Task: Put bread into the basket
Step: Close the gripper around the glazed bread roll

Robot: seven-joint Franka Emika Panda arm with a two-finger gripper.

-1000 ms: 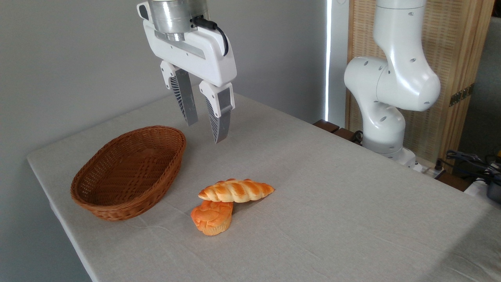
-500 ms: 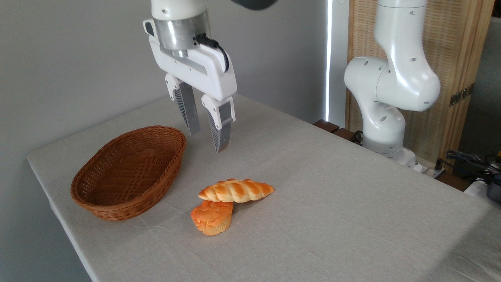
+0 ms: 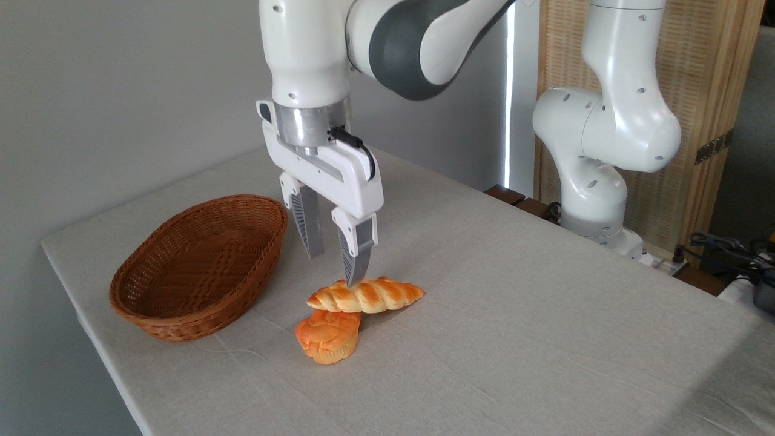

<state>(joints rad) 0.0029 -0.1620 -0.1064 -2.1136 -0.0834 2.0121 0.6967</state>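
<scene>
— What changed just now?
— My hand [image 3: 336, 263] came down from high beside the basket [image 3: 200, 266]. It is open, holding nothing, right above the bread [image 3: 365, 295].
— And the bread?
— On the desk [image 3: 514, 303], leaning on the bun [image 3: 327, 336]. I think grasping comes next.

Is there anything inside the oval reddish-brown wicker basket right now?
No, the oval wicker basket shows only bare weave inside; the braided golden loaf lies on the table.
</scene>
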